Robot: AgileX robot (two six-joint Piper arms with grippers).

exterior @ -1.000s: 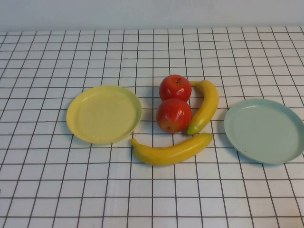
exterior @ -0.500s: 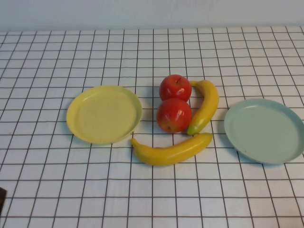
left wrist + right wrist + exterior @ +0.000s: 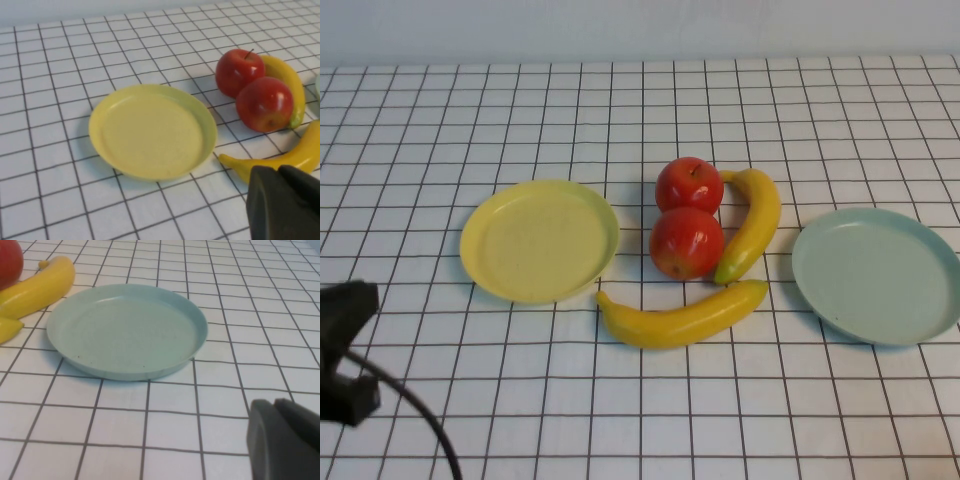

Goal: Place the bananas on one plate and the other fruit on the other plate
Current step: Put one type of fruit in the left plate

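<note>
Stock on your checked cloth, nothing yet sorted:

- Left gripper [image 3: 280, 172] – jaws pressed together, holding nothing, high over the cloth at the near left edge. Ahead of its jaws lies the yellow plate [image 3: 152, 131], bare. Past the plate's far side sit two red apples [image 3: 688, 215], touching each other.
- Right gripper [image 3: 275, 407] – jaws pressed together, empty, out of the high view. Ahead of its jaws lies the mint plate [image 3: 125, 330], bare.
- Near banana [image 3: 682, 317] – on the cloth, between the two plates, its stem end just beside the yellow plate's rim and closest to the left jaws.
- Far banana [image 3: 755, 225] – curved against the apples on the side toward the mint plate, touching them.

Risks for you, as a judgement:

- Shut jaws cannot take fruit; lowering either gripper before spreading would only shove the piece along.
- The apples are round and glossy – an off-centre pinch may squirt one out and set it rolling.
- The fruit is packed tight, so lifting one piece may nudge its neighbours.
- A banana held near one end may swing and land half off the rim
</note>
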